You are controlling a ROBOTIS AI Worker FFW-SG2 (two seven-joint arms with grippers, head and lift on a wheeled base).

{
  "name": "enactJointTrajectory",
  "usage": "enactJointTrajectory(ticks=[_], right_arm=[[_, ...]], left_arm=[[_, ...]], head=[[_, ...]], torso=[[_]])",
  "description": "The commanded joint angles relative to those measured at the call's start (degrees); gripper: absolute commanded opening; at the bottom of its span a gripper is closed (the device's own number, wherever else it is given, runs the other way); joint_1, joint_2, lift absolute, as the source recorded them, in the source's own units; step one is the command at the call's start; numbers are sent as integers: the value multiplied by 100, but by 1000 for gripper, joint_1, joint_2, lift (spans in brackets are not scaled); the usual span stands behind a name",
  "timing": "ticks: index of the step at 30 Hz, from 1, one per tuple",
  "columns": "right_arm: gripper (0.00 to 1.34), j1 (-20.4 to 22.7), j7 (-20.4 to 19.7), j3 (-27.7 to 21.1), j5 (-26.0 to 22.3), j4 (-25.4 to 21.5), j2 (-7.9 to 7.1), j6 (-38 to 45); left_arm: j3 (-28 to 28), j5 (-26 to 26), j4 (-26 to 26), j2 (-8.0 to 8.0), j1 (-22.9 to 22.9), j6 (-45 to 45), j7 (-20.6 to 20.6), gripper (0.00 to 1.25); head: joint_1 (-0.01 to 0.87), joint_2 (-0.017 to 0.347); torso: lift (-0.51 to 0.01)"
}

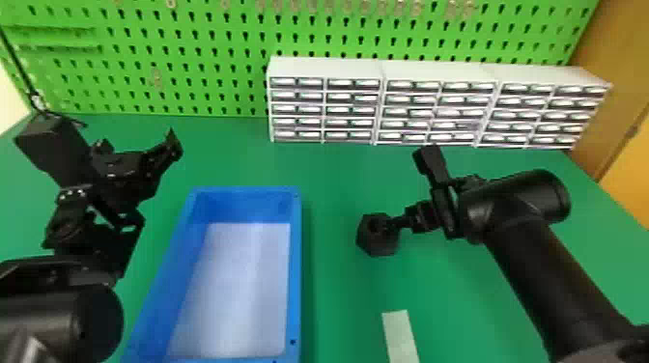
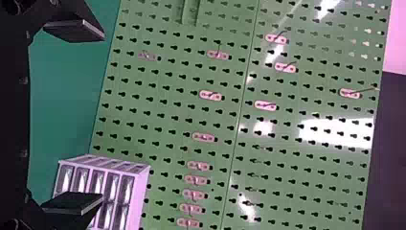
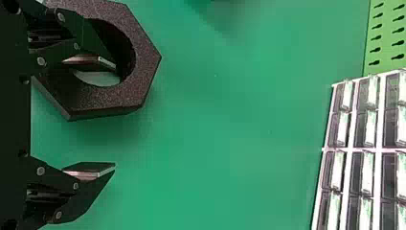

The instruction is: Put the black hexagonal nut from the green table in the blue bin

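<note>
**Black hexagonal nut (image 1: 379, 247) lies on green table (image 1: 338, 169), 1 finger (image 3: 91, 60) of right gripper (image 1: 404, 190) at its hole**

The nut is resting flat on the table, to the right of the blue bin (image 1: 295, 270) and apart from it. The right gripper has its 2 fingers wide apart; 1 is over the opening of the nut, the other is outside the nut. I cannot tell if the finger touches the nut. The left gripper (image 1: 155, 182) is near the bin, on its left side, with 2 fingers wide apart and nothing between them. Behind stand white drawer cabinets (image 1: 323, 67), before a green pegboard (image 1: 193, 29). A pale strip (image 1: 400, 335) lies nearer than the nut.
</note>
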Motion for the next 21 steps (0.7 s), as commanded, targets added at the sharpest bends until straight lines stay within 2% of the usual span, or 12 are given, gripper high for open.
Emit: enactJointTrajectory(ticks=[1,21], right_arm=[[821,-15,-19,27,-25,68,-9,-61],[821,2,-27,106,-69,261,-35,-236]], left_arm=[[-1,0,5,0,0,-1,0,1141],[-9,0,5,0,0,-1,0,1141]], head=[[692,8],[692,8]], torso=[[-97],[-97]])
